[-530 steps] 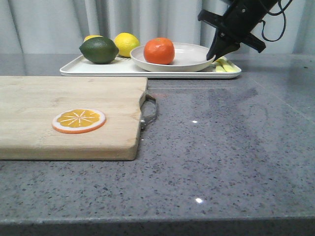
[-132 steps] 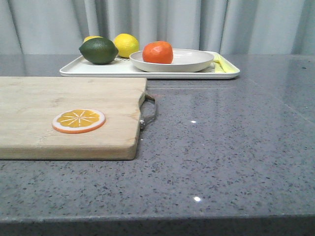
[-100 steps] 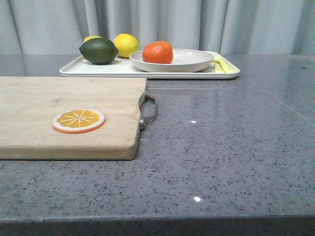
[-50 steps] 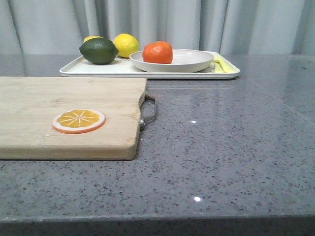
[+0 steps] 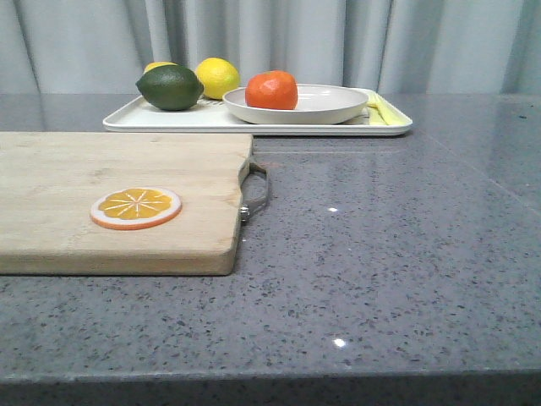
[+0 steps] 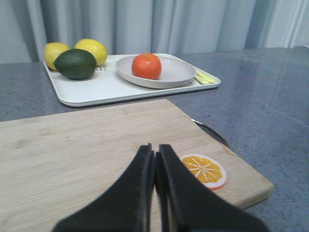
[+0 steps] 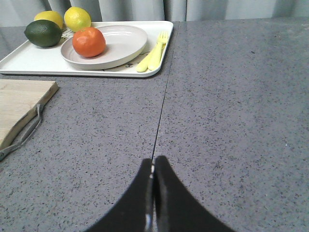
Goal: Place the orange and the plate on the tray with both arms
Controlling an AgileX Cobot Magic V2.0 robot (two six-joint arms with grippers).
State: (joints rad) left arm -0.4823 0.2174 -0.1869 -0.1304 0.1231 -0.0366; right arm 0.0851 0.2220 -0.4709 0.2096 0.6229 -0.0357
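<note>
now both tools, left [image 6: 154, 157] and right [image 7: 153, 166], closed, well apart from the tray [image 5: 254, 119] rim.

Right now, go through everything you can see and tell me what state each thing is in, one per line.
orange: whole, resting in the plate
plate: upright, on the tray
tray: flat on the table, loaded
lime: whole, on the tray
orange slice: flat on the cutting board
left claw: shut, empty
right claw: shut, empty
</note>
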